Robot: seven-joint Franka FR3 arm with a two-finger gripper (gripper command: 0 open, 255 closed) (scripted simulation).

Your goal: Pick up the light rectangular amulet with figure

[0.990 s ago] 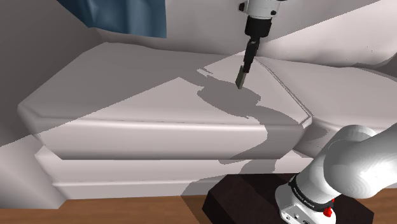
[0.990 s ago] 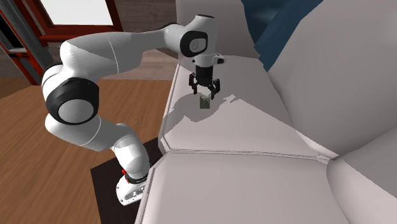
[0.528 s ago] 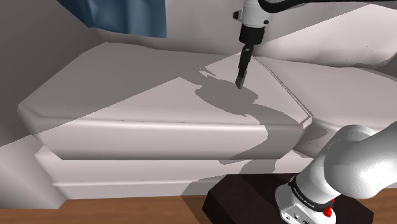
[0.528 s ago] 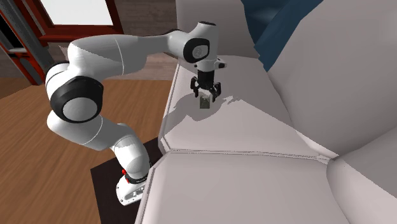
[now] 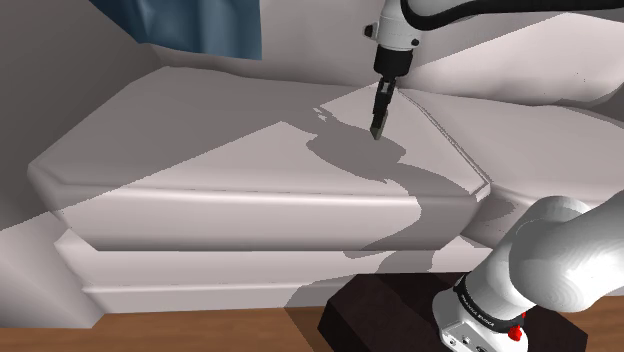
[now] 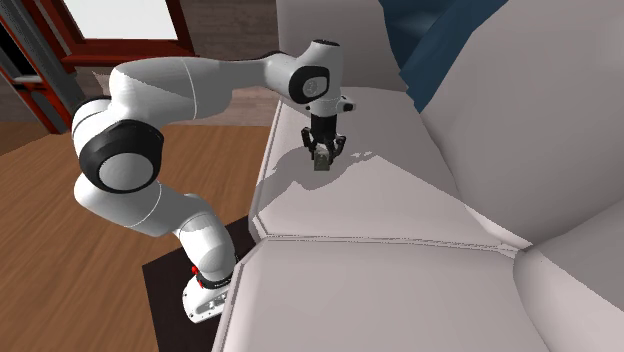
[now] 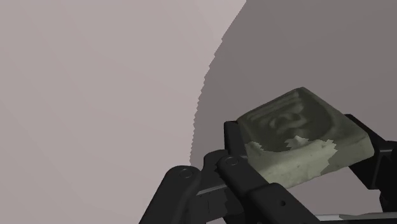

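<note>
Amulet (image 7: 299, 137) is near the middle of the sofa cushion (image 5: 200, 130). My claw (image 6: 321, 153) is squeezing it from both sides. I hold the sides tight so it won't slip when I lift.

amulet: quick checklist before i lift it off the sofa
1. Grasp: ok. Both fingers of the gripper sit against the sides of the amulet.
2. Grip depth: cannot tell. The amulet hides how far down its sides the fingers reach.
3. Gripper angle: ok. In the shoulder view it points straight down at the seat cushion.
4. Amulet off the cushion: not ok. The gripper tip meets its own shadow on the cushion.
5. Room to rise: ok. The sofa back stands off to the side of the gripper.
</note>
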